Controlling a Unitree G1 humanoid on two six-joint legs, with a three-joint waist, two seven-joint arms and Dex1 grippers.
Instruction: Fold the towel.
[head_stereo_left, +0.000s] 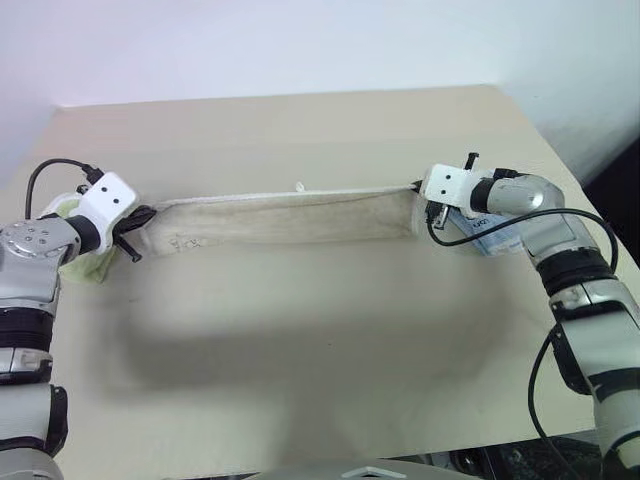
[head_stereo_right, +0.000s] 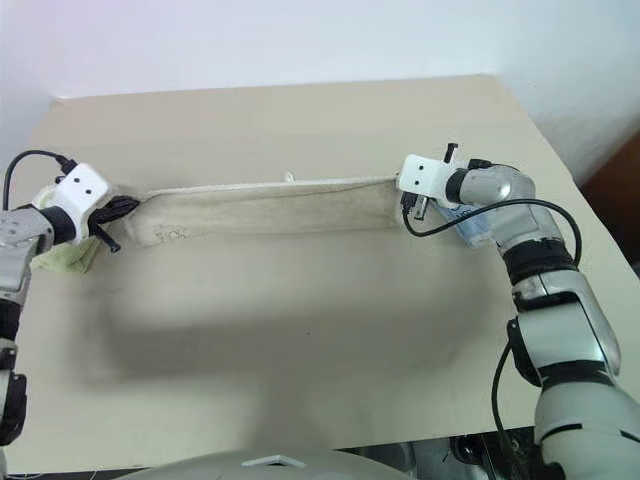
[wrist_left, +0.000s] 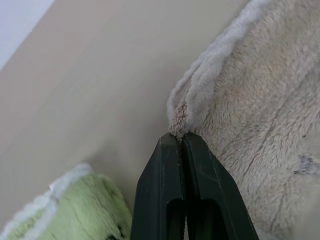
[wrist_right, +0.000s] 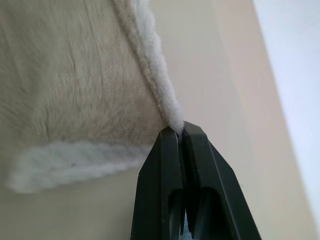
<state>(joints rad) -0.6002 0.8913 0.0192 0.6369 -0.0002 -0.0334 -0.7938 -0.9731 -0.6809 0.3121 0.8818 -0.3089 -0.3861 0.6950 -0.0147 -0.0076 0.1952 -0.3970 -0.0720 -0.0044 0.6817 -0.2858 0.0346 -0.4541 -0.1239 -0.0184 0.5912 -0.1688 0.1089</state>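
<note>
Towel (head_stereo_left: 280, 218) is stretched L–R btwn both hands, hanging as a long narrow band just above the surface (head_stereo_left: 300, 350), w/ a shadow below it on the near side. Looks already doubled lengthwise, since the band is slim and the white corded edge runs along its far/top side.

Left hand (wrist_left: 179, 136) is clamped tight on the towel's left end, corner pinched at the fingertips. Right hand (wrist_right: 181, 131) is likewise closed on the right-end corner, white edge caught in the tips.

The small green towel (head_stereo_left: 85, 262) lies under/near the left hand on the surface; a light-blue packet (head_stereo_left: 490, 238) sits beneath the right arm. Neither is part of the job.

Progress, my read: roughly midway. One fold seems done and the strip is held taut. Left to do: lay it down flat, bring one end over to the other for a crosswise fold, then release. Can't tell whether the lower edge touches the surface.
</note>
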